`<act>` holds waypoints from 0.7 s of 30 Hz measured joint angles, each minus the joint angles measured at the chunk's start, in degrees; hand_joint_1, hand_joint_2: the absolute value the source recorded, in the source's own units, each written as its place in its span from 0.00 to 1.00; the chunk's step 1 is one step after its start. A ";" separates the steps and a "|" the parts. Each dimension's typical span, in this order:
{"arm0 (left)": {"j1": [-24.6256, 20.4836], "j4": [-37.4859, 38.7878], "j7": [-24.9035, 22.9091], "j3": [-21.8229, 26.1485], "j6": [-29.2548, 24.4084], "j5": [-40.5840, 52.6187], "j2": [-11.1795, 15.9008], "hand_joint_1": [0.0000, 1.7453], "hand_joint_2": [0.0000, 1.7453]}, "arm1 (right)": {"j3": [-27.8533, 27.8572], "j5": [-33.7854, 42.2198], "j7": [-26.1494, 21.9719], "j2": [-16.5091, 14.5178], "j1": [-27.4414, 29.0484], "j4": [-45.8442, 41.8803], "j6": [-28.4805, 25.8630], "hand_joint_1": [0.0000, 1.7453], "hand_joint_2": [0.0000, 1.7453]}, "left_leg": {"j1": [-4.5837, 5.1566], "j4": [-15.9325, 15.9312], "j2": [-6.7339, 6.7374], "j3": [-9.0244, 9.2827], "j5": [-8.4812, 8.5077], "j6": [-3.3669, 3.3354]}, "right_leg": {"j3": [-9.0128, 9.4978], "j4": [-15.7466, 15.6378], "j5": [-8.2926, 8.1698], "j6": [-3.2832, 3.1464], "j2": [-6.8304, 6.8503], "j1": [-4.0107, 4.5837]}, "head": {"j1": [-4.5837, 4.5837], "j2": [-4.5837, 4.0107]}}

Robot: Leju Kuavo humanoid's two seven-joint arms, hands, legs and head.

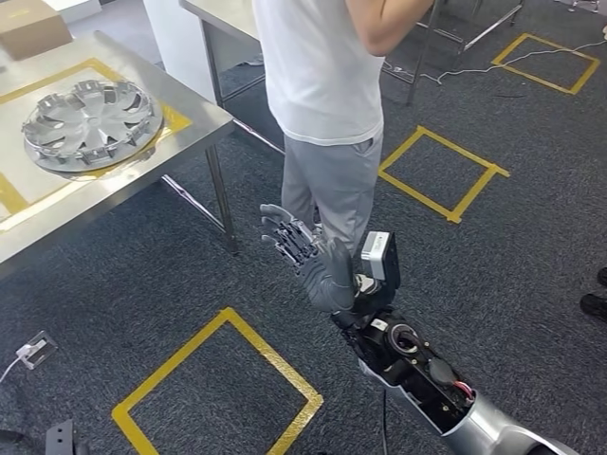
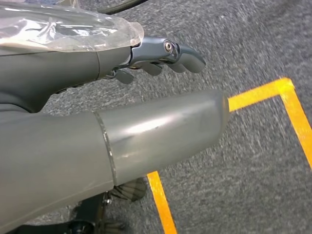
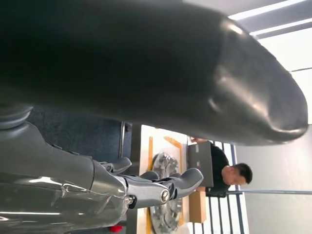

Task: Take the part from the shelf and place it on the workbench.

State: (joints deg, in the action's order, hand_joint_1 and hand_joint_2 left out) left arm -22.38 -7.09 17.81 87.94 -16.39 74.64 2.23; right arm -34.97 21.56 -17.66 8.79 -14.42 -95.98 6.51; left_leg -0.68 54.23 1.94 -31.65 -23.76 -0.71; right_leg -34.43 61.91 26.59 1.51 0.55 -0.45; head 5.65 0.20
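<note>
Silver and many-spoked, the part (image 1: 91,123) you are after is a round wheel cover lying flat on the brushed steel table (image 1: 188,123), well off to the left of your right hand (image 1: 315,256) and farther out from it, inside a yellow tape outline on the tabletop. Your right hand is raised over the dark grey carpet (image 1: 501,275), palm side turned toward the table, fingers (image 1: 283,232) spread and slightly curled, holding nothing. In the right wrist view you see the same part (image 3: 167,187) past the dark fingertips, partly hidden by them, with a seated person (image 3: 228,173) behind an open laptop beyond it; the thick smooth thumb (image 3: 184,73) blocks much of that picture. A standing person (image 1: 322,104) in a white shirt and grey trousers is just beyond your right hand, cut off at the chest by the frame edge, between the hand and a second table behind. Your left hand (image 2: 110,122) hangs over the carpet, thumb and dark fingers (image 2: 184,57) apart, nothing in it; a crinkled clear plastic wrap covers its back. Yellow tape squares (image 1: 214,389) mark the carpet below and to either side of the right hand. A cardboard box (image 1: 28,28) sits at the table's far corner, cut off.
</note>
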 joint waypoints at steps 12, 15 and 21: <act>-0.75 0.01 -0.46 -0.01 -0.41 0.81 -0.56 0.00 0.00 | 0.93 0.43 0.21 0.03 0.23 -0.54 -0.33 0.00 0.00 | 0.12 17.99 -1.56 -8.60 -7.81 2.45 | 3.52 -7.80 -2.21 -2.60 -2.20 0.08 | -1.12 0.00; -0.86 0.01 -0.48 0.00 -0.42 0.90 -0.54 0.00 0.00 | 0.94 0.45 0.22 0.03 0.34 -0.57 -0.34 0.00 0.00 | -0.06 8.02 -2.38 -4.15 -2.01 2.18 | 3.69 -7.67 -2.11 -2.42 -3.45 0.11 | -1.19 0.00; -1.20 0.01 -0.50 -0.01 -0.50 0.94 -0.75 0.00 0.00 | 1.07 0.45 0.26 0.03 0.44 -0.74 -0.36 0.00 0.00 | -0.12 0.24 -2.90 -0.61 0.24 0.89 | 2.85 -6.95 -1.57 -0.75 -4.51 0.19 | -1.12 0.00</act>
State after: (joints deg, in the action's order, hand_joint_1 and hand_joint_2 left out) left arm -23.58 -7.08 17.31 87.93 -16.89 75.58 1.48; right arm -33.91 22.01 -17.40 8.82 -13.98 -96.72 6.15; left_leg -0.80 54.47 -0.96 -32.26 -23.51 0.18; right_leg -31.57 54.96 25.01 0.76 -3.96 -0.26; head 4.52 0.20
